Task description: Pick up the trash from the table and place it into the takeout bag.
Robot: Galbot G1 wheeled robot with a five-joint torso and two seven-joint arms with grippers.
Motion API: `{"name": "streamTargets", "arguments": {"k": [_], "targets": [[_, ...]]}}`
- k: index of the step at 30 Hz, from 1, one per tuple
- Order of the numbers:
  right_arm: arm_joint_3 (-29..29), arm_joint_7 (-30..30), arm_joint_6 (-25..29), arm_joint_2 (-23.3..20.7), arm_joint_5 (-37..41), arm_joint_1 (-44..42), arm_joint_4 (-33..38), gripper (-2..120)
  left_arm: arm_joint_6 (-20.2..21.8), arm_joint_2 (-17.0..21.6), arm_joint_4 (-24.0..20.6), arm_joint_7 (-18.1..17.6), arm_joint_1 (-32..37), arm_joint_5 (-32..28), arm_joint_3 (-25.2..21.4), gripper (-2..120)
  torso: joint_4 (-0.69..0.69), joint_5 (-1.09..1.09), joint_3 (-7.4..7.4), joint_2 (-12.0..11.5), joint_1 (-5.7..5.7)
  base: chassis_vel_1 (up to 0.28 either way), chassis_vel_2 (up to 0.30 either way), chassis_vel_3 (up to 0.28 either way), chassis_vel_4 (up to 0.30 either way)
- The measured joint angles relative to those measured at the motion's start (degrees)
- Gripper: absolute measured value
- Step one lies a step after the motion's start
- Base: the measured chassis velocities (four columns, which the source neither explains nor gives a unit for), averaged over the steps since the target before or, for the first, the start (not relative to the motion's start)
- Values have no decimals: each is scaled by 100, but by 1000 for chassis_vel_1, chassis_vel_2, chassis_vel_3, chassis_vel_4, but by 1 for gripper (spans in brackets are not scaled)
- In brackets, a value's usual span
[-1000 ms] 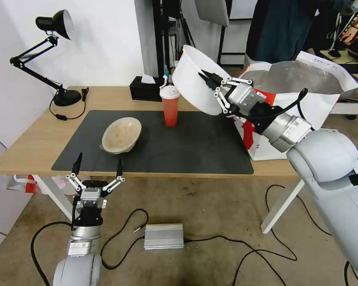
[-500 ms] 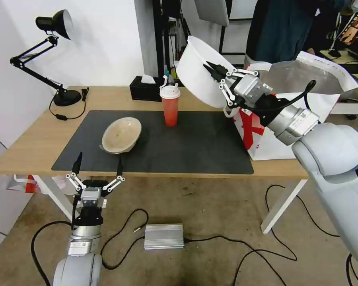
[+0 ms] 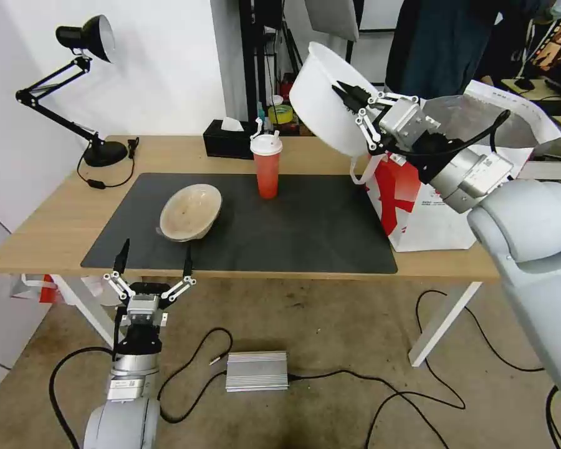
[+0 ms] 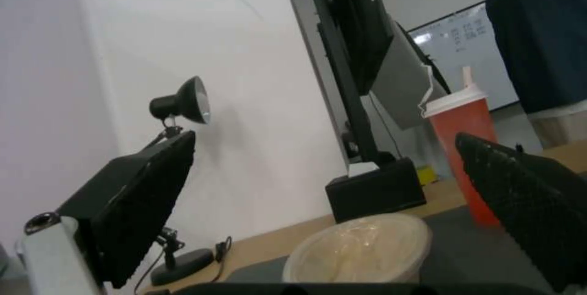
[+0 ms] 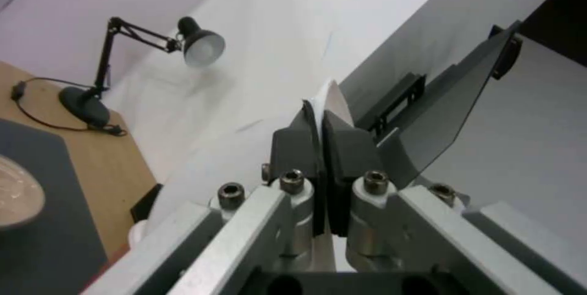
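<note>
- Right hand (image 3: 350,95): clamped on rim of the white bowl (image 3: 321,96), lifted well above the counter (image 3: 56,218), tilted, by the takeout bag's (image 3: 430,212) open foil mouth. Wall pinched between pads (image 5: 306,148); judged mid-carry to the bag.
- Left hand (image 3: 153,262): fingers spread, empty, parked above counter height, just in front of its front edge, facing the beige plastic bowl (image 3: 191,211).
- Red drink cup (image 3: 267,165): upright on dark mat (image 3: 305,231), w/ lid and straws; not yet collected.
- Bag stands at counter's right end, mouth open.
</note>
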Motion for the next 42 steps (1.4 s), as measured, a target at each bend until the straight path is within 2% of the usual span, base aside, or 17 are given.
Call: {"name": "streamTargets", "arguments": {"k": [42], "targets": [[348, 6, 121, -116, -488, 141, -282, 1, -23, 0, 41, -6, 6, -5, -11, 100, 0, 0, 0, 0, 0, 0, 0, 0, 0]]}}
